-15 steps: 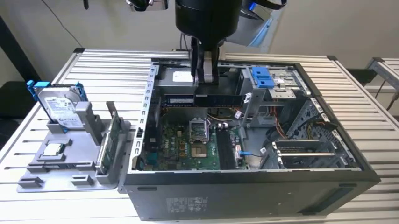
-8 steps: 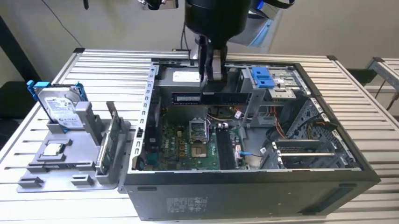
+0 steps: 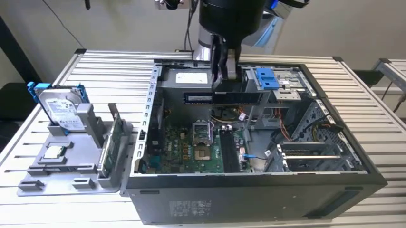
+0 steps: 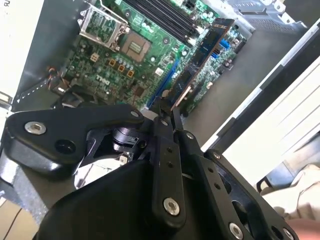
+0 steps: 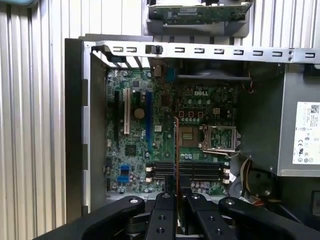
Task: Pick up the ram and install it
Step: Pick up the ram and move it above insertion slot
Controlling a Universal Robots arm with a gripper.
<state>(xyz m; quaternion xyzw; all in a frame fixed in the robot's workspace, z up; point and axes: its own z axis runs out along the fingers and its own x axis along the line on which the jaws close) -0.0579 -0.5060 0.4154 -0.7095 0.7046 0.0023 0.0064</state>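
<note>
**Carrying the ram above the open case**

I am pinching the ram (image 3: 199, 98) between my claw's (image 3: 227, 85) fingers. I am holding it level over the computer case (image 3: 254, 199), well above the motherboard (image 5: 135, 135) and touching nothing else. In the first wrist view I am seeing the stick edge-on as one thin line. In the second wrist view it is reaching out from my fingertips (image 4: 172, 111) over the board.

I am judging that the stick is lying crosswise to the memory slots (image 5: 195, 171). Doing this step well is therefore asking for a turn that brings its long edge in line with one slot. After that I am wanting a straight, level descent with even pressure at both ends. My grip is sitting near the middle of the stick, which is helping the balance. The cables beside the slots are looking like something that could snag.

Counting what is here:
- one ram stick, in my grip
- what I am taking for four memory slots, all bare
- one processor socket (image 5: 218, 137)
- one hard drive (image 3: 60, 107) in a blue frame, standing in the grey holder (image 3: 44, 183) outside the case
- one upright green card (image 3: 114, 142) in the same holder
</note>
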